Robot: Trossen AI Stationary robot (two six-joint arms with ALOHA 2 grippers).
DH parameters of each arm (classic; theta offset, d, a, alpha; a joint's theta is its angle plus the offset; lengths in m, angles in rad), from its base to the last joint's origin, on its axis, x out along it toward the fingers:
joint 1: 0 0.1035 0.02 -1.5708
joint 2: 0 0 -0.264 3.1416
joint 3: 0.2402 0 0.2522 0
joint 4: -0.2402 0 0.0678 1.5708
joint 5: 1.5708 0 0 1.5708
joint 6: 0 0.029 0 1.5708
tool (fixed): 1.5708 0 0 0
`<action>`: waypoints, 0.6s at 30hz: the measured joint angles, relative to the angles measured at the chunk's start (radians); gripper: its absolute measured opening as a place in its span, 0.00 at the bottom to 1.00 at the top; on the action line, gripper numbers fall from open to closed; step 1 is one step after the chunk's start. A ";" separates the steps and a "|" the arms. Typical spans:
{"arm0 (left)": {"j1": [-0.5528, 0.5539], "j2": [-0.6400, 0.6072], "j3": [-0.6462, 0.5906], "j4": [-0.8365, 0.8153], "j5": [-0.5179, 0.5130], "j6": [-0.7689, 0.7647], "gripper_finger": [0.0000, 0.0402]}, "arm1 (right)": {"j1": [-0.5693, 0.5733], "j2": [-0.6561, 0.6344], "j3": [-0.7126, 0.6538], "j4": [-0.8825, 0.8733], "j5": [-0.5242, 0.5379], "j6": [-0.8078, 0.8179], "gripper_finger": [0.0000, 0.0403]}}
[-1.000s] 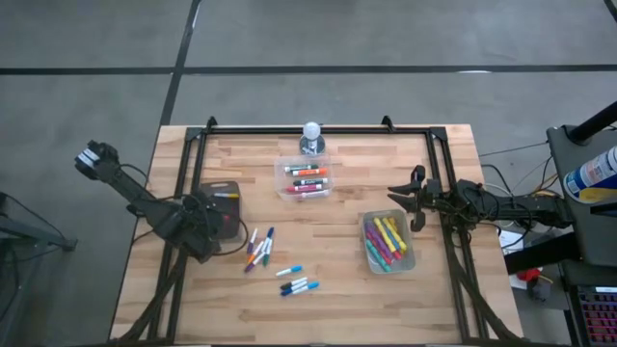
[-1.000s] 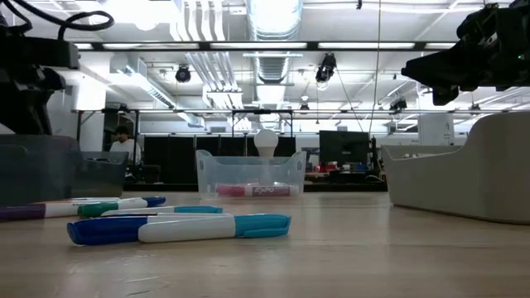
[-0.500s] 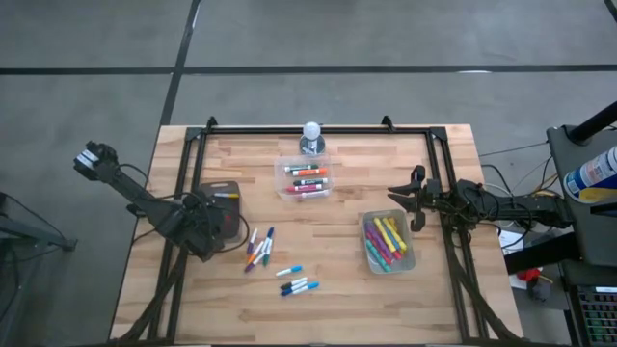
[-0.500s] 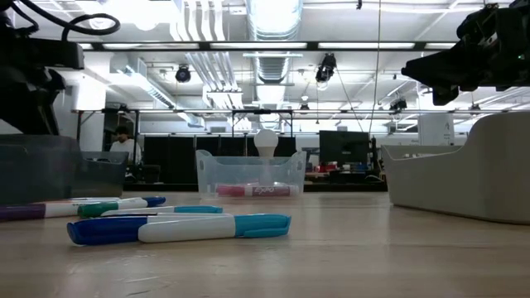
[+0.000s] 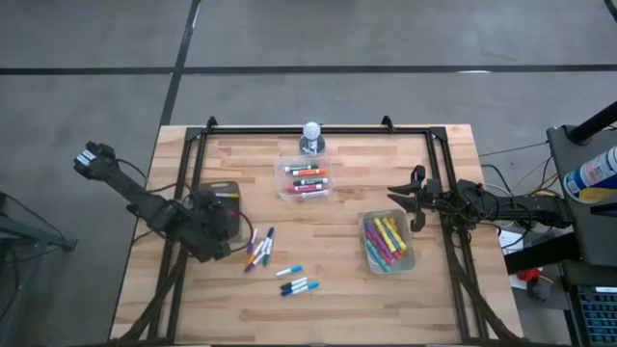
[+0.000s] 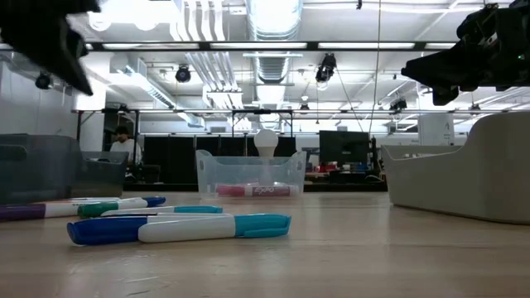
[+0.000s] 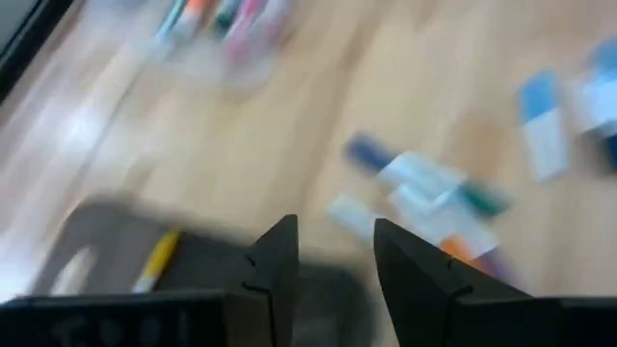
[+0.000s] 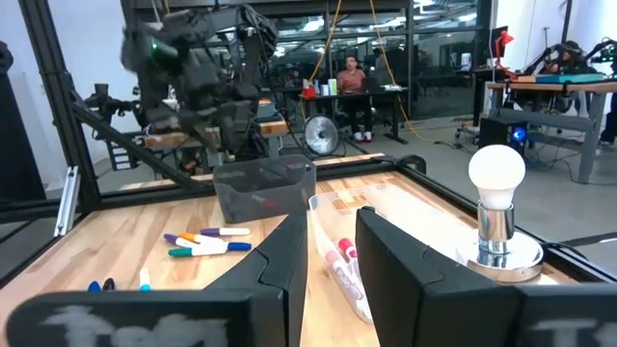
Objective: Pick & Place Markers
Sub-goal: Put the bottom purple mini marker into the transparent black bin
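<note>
Loose markers lie flat on the wood: a mixed-colour cluster and a few blue ones, the blue ones nearest in the low view. More markers fill the clear tub and the tub at the right. A yellow marker lies in the dark grey tray. My left gripper hovers open over the tray's near right corner, just short of the mixed cluster, holding nothing. My right gripper waits open above the table by the right tub.
A light bulb on a round base stands at the far edge behind the clear tub. A black frame rail runs round the table. Bare wood lies between the tubs and along the near edge. A person sits in the room beyond.
My left gripper has swung a little toward the table's right, from over the dark tray toward the mixed marker cluster, and in the low view it has risen. Its wrist picture is smeared by the motion. The markers and my right arm have stayed put.
</note>
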State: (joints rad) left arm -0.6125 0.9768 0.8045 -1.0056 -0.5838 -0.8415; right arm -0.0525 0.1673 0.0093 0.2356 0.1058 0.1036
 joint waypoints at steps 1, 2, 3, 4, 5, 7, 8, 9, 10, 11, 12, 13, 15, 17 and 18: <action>0.000 0.000 0.010 0.057 0.000 0.034 0.33 | 0.000 0.000 0.000 0.000 0.000 -0.001 0.21; 0.000 0.000 0.015 0.121 0.001 0.073 0.33 | 0.000 0.000 0.000 0.000 0.000 -0.001 0.21; 0.000 0.000 0.017 0.188 0.002 0.108 0.33 | 0.000 0.000 0.000 0.000 0.000 -0.001 0.21; 0.000 0.001 0.016 0.259 0.011 0.143 0.33 | 0.000 0.000 0.000 0.000 0.000 0.000 0.20; 0.000 0.005 0.011 0.333 0.028 0.174 0.33 | 0.000 0.000 0.000 0.000 0.000 0.000 0.20; 0.000 0.023 0.001 0.442 0.066 0.222 0.33 | 0.000 0.000 0.000 0.000 0.000 -0.001 0.19; 0.000 0.036 -0.005 0.484 0.090 0.238 0.33 | 0.000 0.000 0.000 0.000 0.000 -0.001 0.18; 0.000 0.052 -0.010 0.513 0.113 0.249 0.33 | 0.000 0.000 0.000 0.000 0.000 0.000 0.18; 0.000 0.072 -0.014 0.532 0.132 0.257 0.33 | 0.000 0.000 0.000 0.000 0.000 0.000 0.18; -0.001 0.095 -0.017 0.546 0.145 0.261 0.33 | 0.000 0.000 0.000 0.000 0.000 -0.001 0.17; -0.001 0.120 -0.020 0.553 0.152 0.261 0.33 | 0.000 0.000 0.000 0.000 0.000 -0.001 0.17; -0.001 0.148 -0.020 0.554 0.153 0.262 0.33 | 0.000 0.000 0.000 0.000 0.000 -0.001 0.17; -0.001 0.208 -0.020 0.554 0.156 0.261 0.33 | 0.000 0.000 0.000 0.000 0.000 0.000 0.17; -0.001 0.268 -0.020 0.547 0.163 0.244 0.33 | 0.000 0.000 0.000 0.000 0.000 -0.001 0.17; -0.002 0.298 -0.020 0.539 0.172 0.227 0.33 | 0.000 0.000 0.000 0.000 0.000 -0.001 0.18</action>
State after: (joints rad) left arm -0.6142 1.2746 0.7841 -0.4667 -0.4118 -0.6146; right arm -0.0525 0.1673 0.0093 0.2357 0.1056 0.1027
